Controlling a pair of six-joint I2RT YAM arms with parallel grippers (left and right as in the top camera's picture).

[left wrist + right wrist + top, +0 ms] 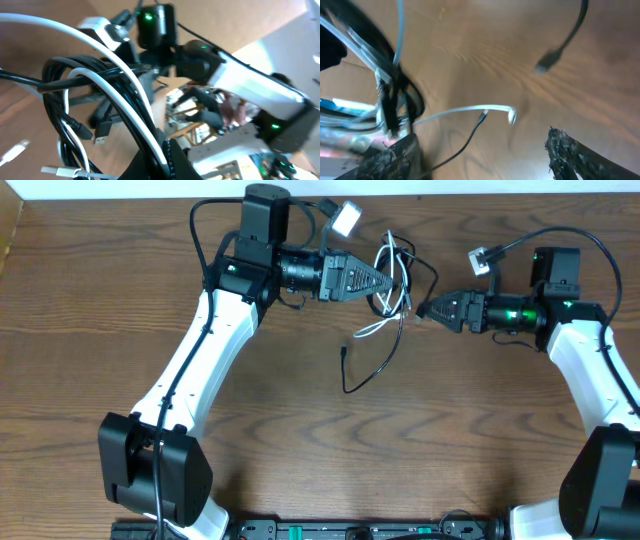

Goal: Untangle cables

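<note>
Nearest the left wrist camera, the tangle of thin black and white cables (115,75) sits clamped in the shut jaws of the left gripper (383,281) over the brown wooden worktop (300,440); beyond, the right gripper (421,310) hangs with jaws wide and empty. Biting several overlapping strands together (they cross tightly) could cinch the knot. Only the overhead view shows how the loose black tail (345,370) runs out.

Cables (396,282) bunched, black and white, ends trailing.
</note>
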